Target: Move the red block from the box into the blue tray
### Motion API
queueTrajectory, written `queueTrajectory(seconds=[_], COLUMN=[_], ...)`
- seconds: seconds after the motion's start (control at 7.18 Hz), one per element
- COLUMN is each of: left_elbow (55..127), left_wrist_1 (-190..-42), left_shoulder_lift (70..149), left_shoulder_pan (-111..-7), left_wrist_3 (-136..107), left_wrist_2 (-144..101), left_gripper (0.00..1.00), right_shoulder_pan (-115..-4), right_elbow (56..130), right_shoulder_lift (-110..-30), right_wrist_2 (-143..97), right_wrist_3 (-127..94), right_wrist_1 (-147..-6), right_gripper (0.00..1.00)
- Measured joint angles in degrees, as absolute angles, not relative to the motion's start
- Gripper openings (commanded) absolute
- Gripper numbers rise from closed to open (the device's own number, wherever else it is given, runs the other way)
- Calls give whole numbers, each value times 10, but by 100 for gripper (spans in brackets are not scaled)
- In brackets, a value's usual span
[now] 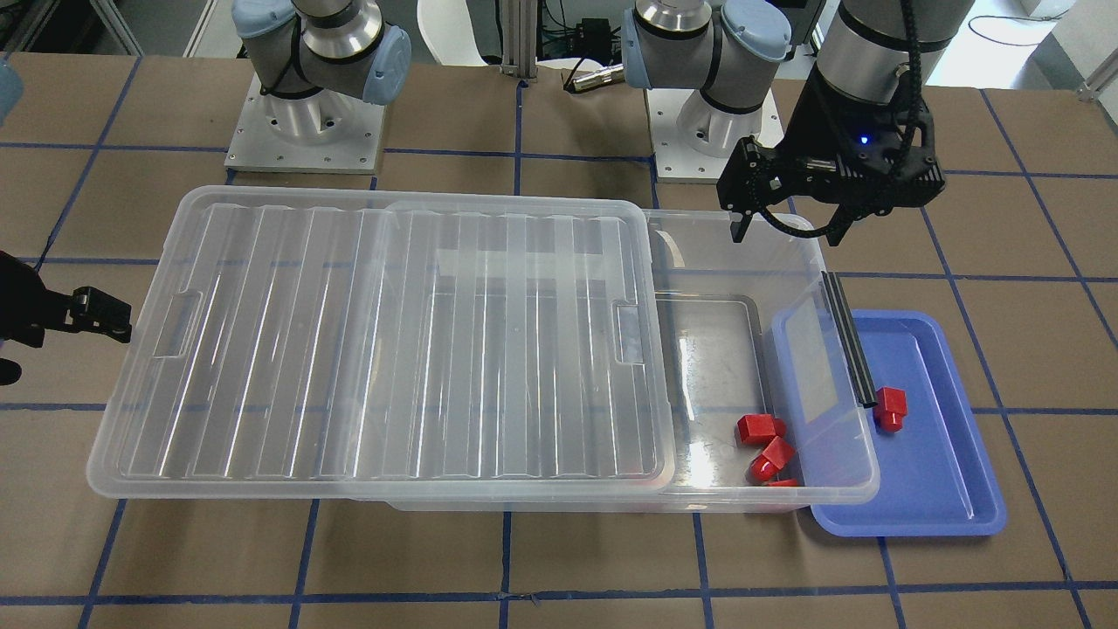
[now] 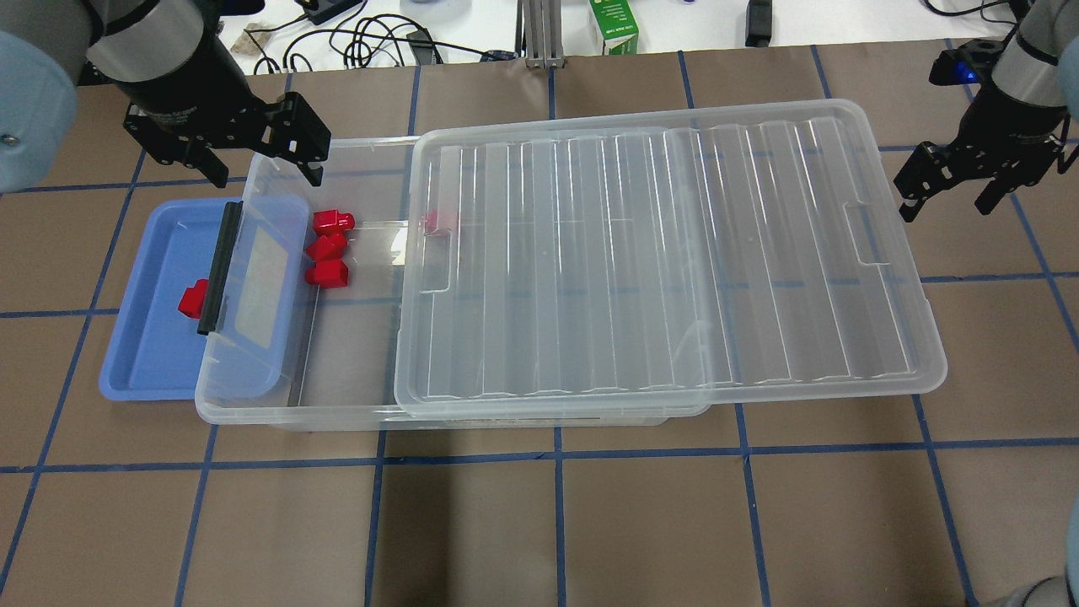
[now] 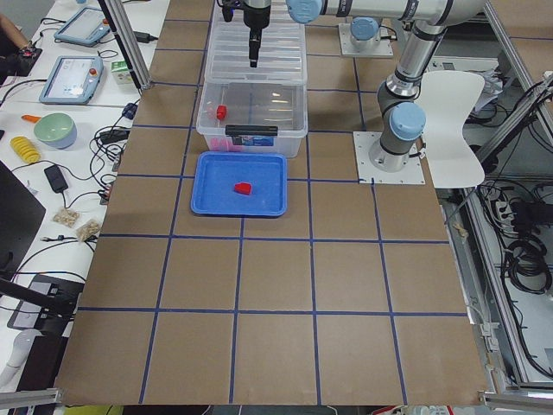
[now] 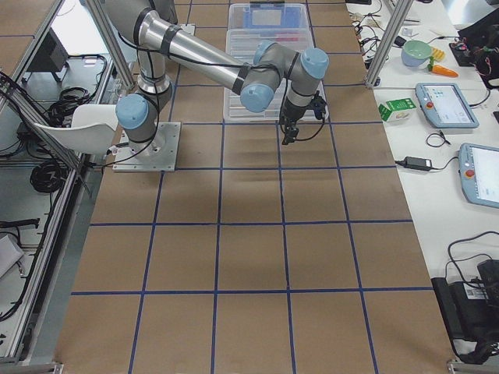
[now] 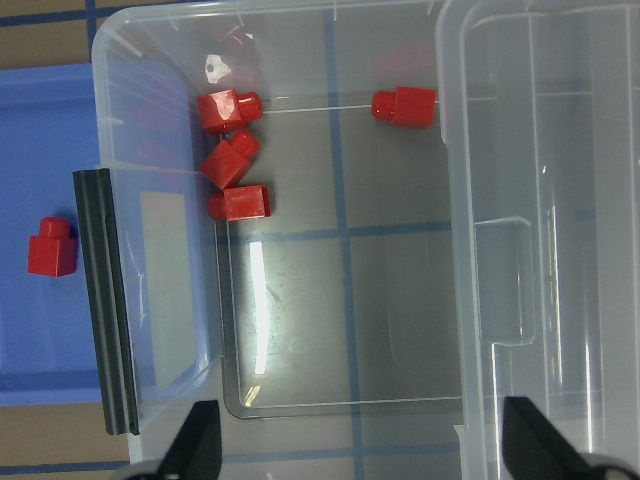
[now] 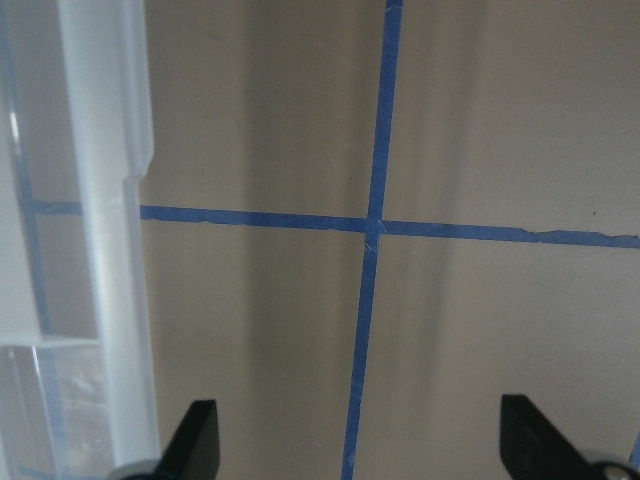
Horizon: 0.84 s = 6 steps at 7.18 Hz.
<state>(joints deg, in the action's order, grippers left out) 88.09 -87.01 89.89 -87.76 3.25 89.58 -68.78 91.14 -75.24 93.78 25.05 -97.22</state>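
One red block (image 1: pixel 891 407) lies in the blue tray (image 1: pixel 948 476), beside the box's black end handle (image 1: pixel 852 349); it also shows in the left wrist view (image 5: pixel 52 246). The clear box (image 2: pixel 253 406) has its ribbed lid (image 2: pixel 666 261) slid aside, so the end by the tray is uncovered. Three more red blocks (image 2: pixel 327 248) lie in that open end, and one (image 5: pixel 404 105) lies by the lid's edge. My left gripper (image 2: pixel 268 173) hovers open and empty above the box's open end. My right gripper (image 2: pixel 946 204) is open and empty beyond the lid's far end.
The box overlaps the tray's (image 2: pixel 143 354) inner edge. Brown table with blue tape lines (image 2: pixel 556 447) lies all around. Cables and a green carton (image 2: pixel 614 25) sit past the table's far edge. The arm bases (image 1: pixel 306 131) stand behind the box.
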Motion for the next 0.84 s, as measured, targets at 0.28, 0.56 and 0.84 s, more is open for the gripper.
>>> queueTrajectory(seconds=[0.28,0.56,0.84], left_elbow=[881,881,883], left_wrist_1=[-871,-871,-871], left_shoulder_lift=[898,897,897], left_shoulder_pan=[-867,-867,-869], left_wrist_3=[33,33,33], left_wrist_2=[882,880,881], left_gripper=[100,100,100], right_shoulder_pan=[-695,-700,-716], right_elbow=[911,915,922], right_shoulder_lift=[-752,-752,-753], right_wrist_2=[938,938,938], right_wrist_3=[250,244,205], right_wrist_1=[-972,-973,-978], right_gripper=[100,100,100])
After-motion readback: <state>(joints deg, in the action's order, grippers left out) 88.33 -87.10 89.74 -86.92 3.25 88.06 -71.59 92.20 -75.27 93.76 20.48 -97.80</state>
